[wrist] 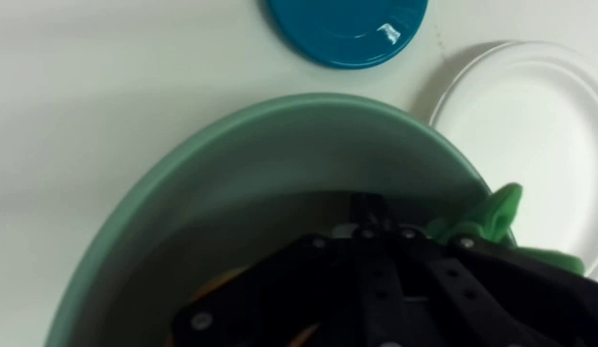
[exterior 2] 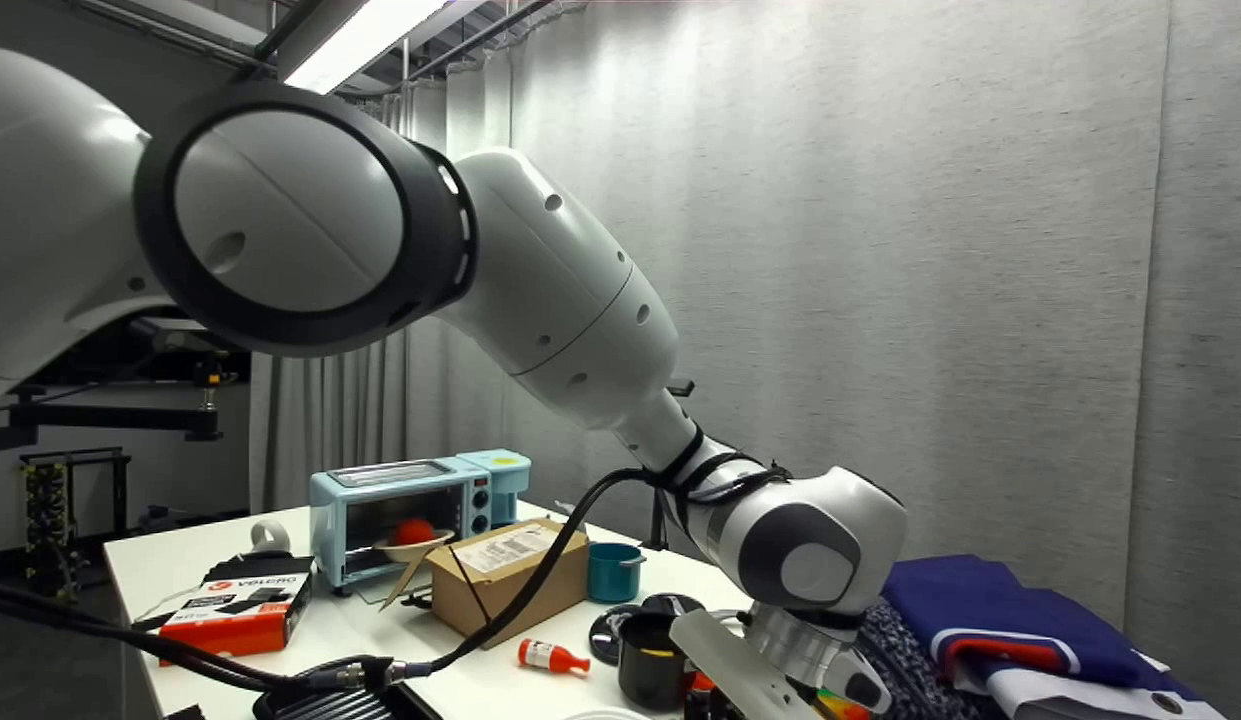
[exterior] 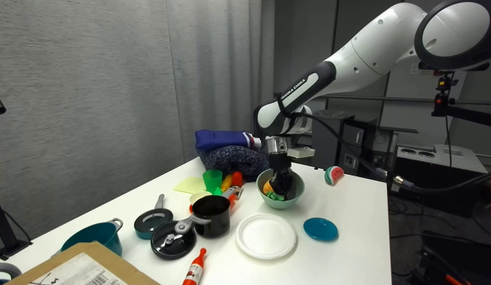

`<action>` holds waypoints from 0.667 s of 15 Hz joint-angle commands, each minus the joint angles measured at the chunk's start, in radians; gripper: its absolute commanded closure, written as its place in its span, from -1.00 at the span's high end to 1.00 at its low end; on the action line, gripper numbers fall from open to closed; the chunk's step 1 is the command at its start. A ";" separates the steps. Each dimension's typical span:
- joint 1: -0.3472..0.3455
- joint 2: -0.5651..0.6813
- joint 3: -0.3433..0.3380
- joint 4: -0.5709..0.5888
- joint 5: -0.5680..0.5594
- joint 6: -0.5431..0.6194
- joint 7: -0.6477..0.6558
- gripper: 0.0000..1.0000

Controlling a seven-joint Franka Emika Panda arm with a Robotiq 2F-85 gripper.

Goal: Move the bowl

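The pale green bowl [exterior: 277,204] stands upright on the white table in an exterior view. In the wrist view its light rim [wrist: 323,100] curves across the middle. An orange item [exterior: 267,187] and a green item [exterior: 274,196] are inside it; the green item [wrist: 496,217] reaches over the rim in the wrist view. My gripper [exterior: 284,193] points down into the bowl. In the wrist view its dark fingertips [wrist: 373,209] are together, inside the bowl and apart from the near wall, with nothing seen between them. The bowl does not show in the exterior view where the wrist covers that area.
A white plate [exterior: 266,236] and a flat teal disc [exterior: 320,228] lie close to the bowl. A black pot [exterior: 214,217], a watermelon piece [exterior: 333,175] and a dark cloth bundle [exterior: 237,160] stand around it. A cardboard box [exterior 2: 515,570] and a toaster oven [exterior 2: 400,515] are farther off.
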 commanded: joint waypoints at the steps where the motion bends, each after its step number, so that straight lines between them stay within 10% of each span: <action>1: 0.022 0.047 0.030 0.063 0.013 -0.079 -0.066 -1.00; 10: 0.103 -0.102 -0.031 -0.032 -0.078 0.120 0.015 -1.00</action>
